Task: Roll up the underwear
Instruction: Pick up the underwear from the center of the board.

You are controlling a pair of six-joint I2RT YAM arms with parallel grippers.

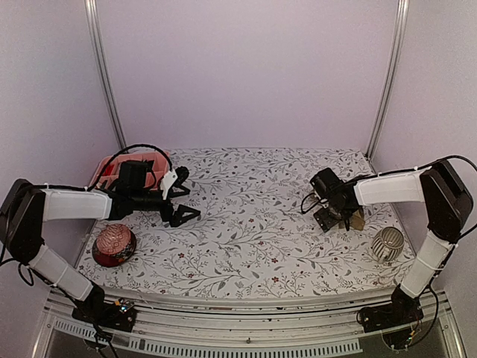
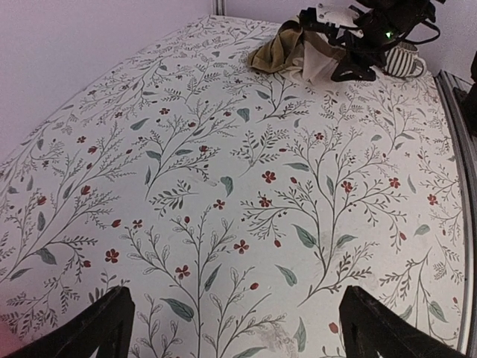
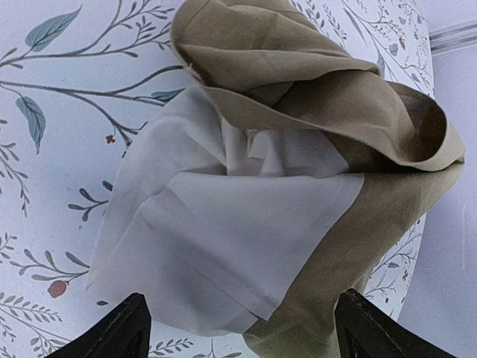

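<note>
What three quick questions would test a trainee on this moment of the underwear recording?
1. True or false: the tan underwear lies rolled into a tight, neat tube.
2. Which arm's jaws stand open above it? A) left B) right
3. What colour is the bowl near the left arm?
Key: 1 false, it lies crumpled; 2 B; 3 red.

Left end effector (image 1: 185, 203) splayed wide; right end effector (image 1: 333, 218) splayed, pointing down.
</note>
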